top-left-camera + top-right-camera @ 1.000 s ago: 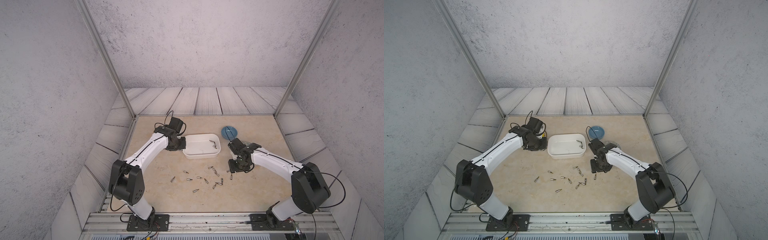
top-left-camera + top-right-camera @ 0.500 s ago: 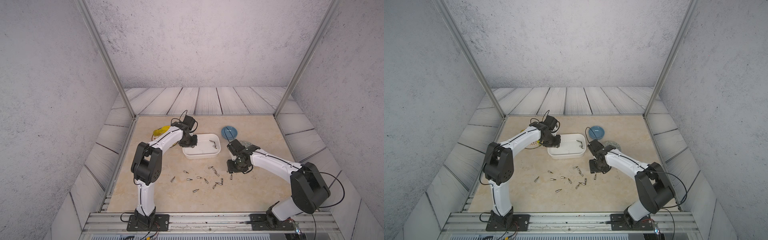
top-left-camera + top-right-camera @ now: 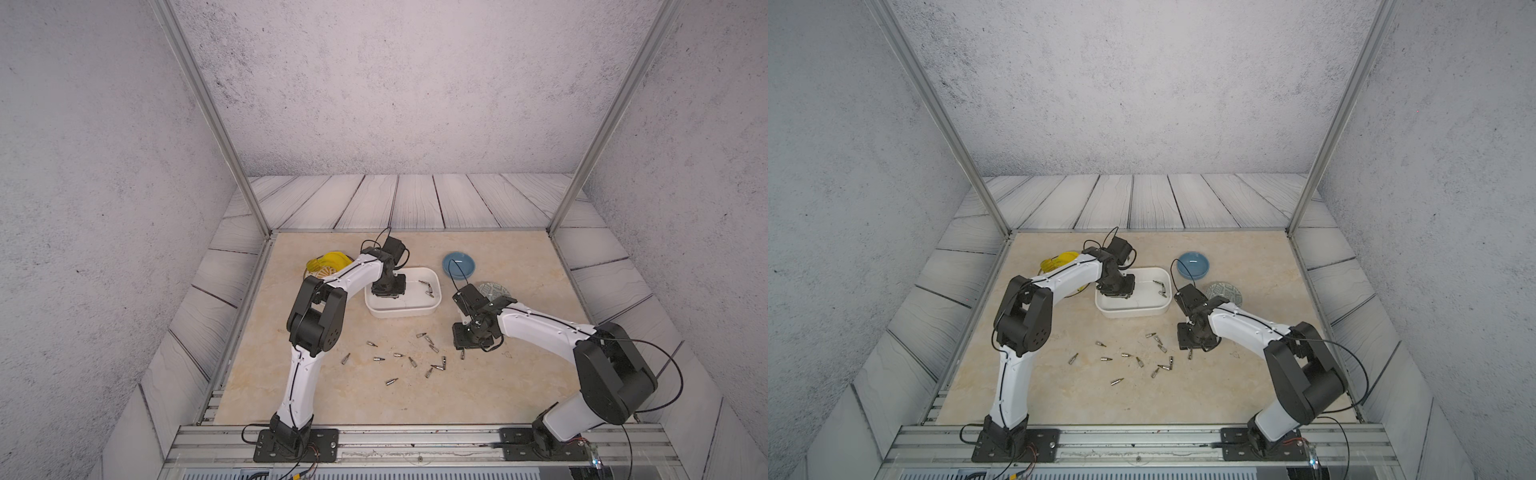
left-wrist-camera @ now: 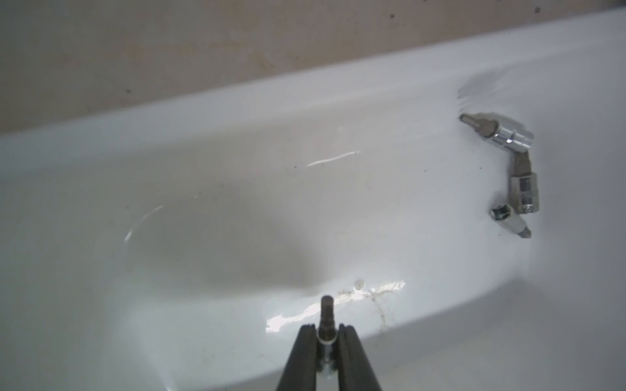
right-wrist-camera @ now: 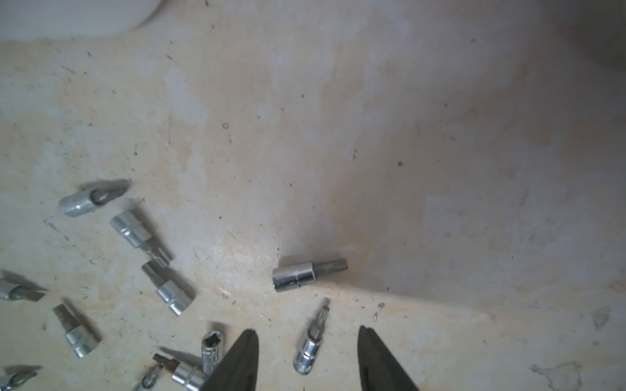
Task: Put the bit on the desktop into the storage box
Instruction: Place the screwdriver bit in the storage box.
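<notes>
My left gripper [image 4: 327,330] is shut on a small metal bit [image 4: 327,313]. It hangs over the left part of the white storage box [image 3: 401,311], low above its floor [image 4: 220,220]. Three bits [image 4: 523,189] lie together at the box's far right end. My right gripper [image 5: 307,331] is open and low over the beige desktop [image 3: 519,374]. A bit [image 5: 313,342] lies on the surface between its fingers, touching neither. Both top views show this gripper [image 3: 1192,340] just right of several scattered bits [image 3: 399,355].
A blue bowl [image 3: 458,265] and a grey-patterned bowl [image 3: 492,289] stand right of the box, behind my right arm. A yellow object [image 3: 328,262] lies at the back left, partly under my left arm. Aluminium rails [image 3: 415,440] edge the front.
My left arm has swung right, from beside the box's left end to over its inside, with the bit still held. The right gripper has narrowed a little round its bit.
</notes>
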`<state>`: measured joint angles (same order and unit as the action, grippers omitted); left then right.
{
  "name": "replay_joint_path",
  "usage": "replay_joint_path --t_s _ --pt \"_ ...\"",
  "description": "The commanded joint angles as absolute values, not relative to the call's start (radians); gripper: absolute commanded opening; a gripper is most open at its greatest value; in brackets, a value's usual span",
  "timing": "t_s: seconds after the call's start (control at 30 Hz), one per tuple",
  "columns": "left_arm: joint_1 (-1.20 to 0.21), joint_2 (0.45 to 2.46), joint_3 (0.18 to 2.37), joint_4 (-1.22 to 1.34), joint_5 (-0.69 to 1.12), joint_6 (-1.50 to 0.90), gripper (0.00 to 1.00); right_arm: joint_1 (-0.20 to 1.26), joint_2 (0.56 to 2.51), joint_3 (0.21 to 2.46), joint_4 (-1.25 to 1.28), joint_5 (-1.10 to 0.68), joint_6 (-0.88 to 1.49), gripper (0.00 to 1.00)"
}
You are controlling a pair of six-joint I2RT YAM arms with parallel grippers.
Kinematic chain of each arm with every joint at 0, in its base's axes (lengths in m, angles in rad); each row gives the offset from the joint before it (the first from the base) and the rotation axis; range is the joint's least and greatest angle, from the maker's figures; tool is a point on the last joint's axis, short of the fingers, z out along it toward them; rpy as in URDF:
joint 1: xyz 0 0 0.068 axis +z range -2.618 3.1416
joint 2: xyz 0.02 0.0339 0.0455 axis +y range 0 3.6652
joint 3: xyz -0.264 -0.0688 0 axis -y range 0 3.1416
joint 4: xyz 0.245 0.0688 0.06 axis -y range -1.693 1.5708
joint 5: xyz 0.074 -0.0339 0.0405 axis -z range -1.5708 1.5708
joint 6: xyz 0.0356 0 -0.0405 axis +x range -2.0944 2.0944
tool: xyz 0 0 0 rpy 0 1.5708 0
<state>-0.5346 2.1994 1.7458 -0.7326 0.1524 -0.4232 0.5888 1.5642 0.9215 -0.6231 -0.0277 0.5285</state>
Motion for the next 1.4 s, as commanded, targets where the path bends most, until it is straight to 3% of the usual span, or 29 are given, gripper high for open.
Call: replay_joint_path --t_s 0.0,0.67,0.9,1.1,1.37 --pt "-0.54 2.231 1.771 -0.729 0.141 -0.43 0.0 0.595 1.6 0.908 -0.611 -0.032 0.539 0.51" --pt "-0.54 2.284 1.787 -0.724 0.143 -0.433 0.0 0.641 1.592 0.847 -0.619 0.011 0.566 0.4" --pt "-0.54 2.275 1.783 -0.721 0.147 -0.436 0.19 0.644 1.604 0.842 -0.623 0.008 0.567 0.31" --pt "-0.54 2.272 1.781 -0.725 0.148 -0.436 0.27 0.653 1.612 0.839 -0.629 0.006 0.565 0.26" --pt "-0.541 2.235 1.783 -0.721 0.146 -0.434 0.34 0.657 1.606 0.839 -0.634 0.003 0.565 0.11"
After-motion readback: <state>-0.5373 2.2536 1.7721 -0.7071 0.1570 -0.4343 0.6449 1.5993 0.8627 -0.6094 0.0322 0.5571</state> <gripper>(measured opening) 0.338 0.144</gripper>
